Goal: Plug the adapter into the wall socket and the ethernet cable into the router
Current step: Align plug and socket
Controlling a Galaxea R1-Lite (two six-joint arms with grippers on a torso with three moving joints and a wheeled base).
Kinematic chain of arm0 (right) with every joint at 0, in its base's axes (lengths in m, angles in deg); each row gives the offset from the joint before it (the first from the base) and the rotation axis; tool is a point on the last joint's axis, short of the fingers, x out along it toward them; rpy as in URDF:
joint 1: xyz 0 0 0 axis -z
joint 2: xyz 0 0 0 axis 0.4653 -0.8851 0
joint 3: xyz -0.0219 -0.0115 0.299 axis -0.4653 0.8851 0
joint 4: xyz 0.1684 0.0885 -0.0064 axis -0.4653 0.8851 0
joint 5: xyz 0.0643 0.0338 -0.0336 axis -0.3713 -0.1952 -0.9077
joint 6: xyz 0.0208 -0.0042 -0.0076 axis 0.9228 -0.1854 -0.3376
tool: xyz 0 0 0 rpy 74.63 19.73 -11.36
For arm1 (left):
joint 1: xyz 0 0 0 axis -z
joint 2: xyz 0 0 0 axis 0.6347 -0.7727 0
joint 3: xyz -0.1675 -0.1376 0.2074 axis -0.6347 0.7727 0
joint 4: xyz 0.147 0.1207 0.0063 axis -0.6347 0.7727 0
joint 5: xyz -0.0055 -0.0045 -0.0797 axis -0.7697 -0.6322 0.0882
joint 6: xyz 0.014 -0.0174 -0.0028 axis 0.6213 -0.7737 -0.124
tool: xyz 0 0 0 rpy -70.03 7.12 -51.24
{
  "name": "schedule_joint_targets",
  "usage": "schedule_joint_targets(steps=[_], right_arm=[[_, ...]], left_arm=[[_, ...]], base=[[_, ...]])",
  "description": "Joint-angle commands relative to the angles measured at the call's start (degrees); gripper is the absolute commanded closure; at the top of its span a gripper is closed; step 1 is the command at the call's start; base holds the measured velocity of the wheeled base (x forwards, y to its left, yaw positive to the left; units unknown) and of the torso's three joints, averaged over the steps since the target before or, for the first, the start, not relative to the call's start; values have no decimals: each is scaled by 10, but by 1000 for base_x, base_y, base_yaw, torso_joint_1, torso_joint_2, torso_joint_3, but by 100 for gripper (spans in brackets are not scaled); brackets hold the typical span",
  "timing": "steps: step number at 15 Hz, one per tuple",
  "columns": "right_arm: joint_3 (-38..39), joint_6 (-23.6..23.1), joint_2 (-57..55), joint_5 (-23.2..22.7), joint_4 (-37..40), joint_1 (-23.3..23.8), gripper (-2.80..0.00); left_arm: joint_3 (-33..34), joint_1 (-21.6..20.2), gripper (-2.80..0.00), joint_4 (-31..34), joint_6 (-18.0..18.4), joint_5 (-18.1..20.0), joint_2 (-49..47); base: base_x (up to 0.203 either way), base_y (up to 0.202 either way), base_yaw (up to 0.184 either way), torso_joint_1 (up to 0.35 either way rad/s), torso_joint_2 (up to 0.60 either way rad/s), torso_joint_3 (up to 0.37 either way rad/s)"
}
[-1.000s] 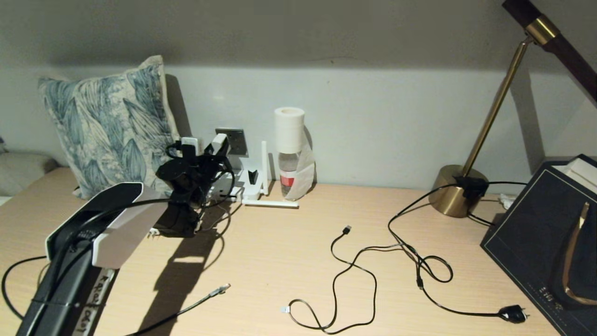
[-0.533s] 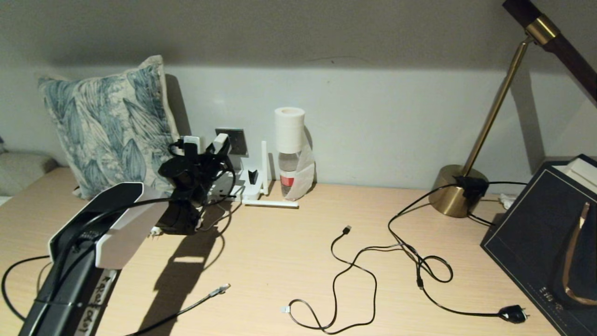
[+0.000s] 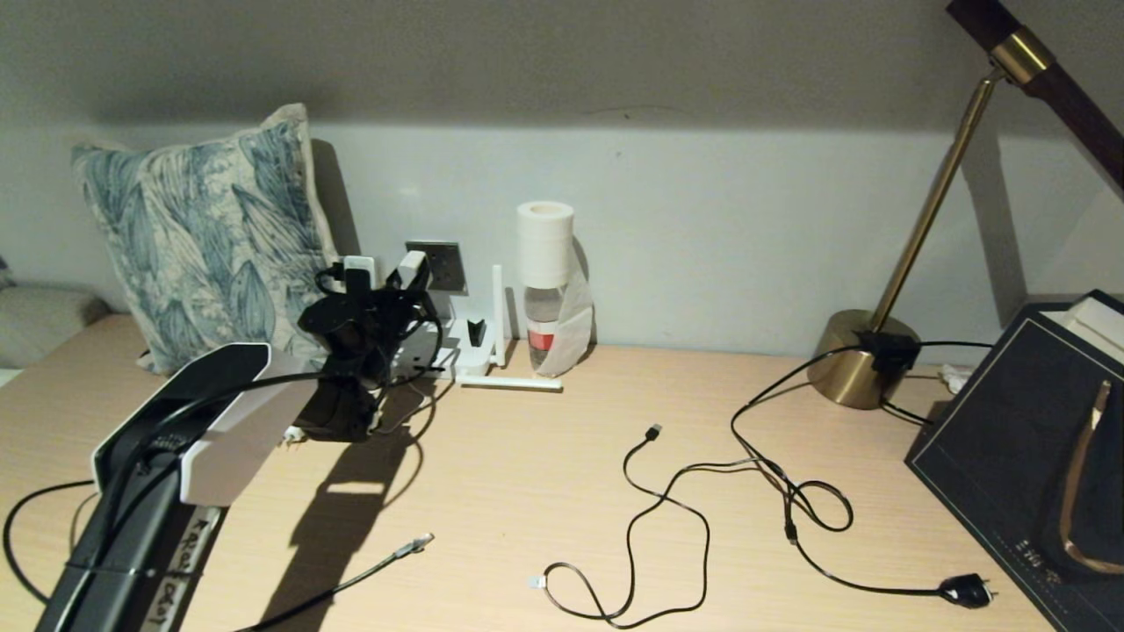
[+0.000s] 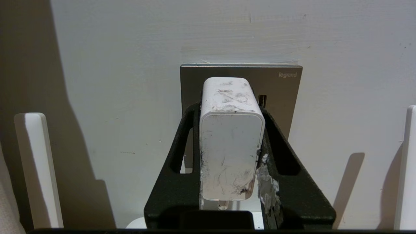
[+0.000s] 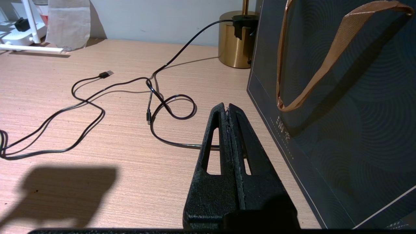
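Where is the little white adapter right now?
The adapter is clamped in the left end effector, up against the grey wall socket at the back left of the desk, just above the router.

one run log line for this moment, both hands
left hand: shut on adapter, held at wall socket | right hand: shut, empty, above table | ethernet cable: loose on table

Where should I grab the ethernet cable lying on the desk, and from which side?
Grip the ethernet cable just behind its clear clip connector, coming from above: it lies flat on the desk, connector end free and pointing toward the router, so likely little reorienting needed.
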Motion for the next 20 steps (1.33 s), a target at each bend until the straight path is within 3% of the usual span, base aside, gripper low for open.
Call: schedule_joint_targets(steps=[1,20], right_arm=[[15,0,0,0,0,0,0],[15,0,0,0,0,0,0]], left_arm=[[0,0,0,-4,0,0,0],[-11,5,0,0,0,4,-11]], base=[[0,0,0,0,0,0],[0,0,0,0,0,0]])
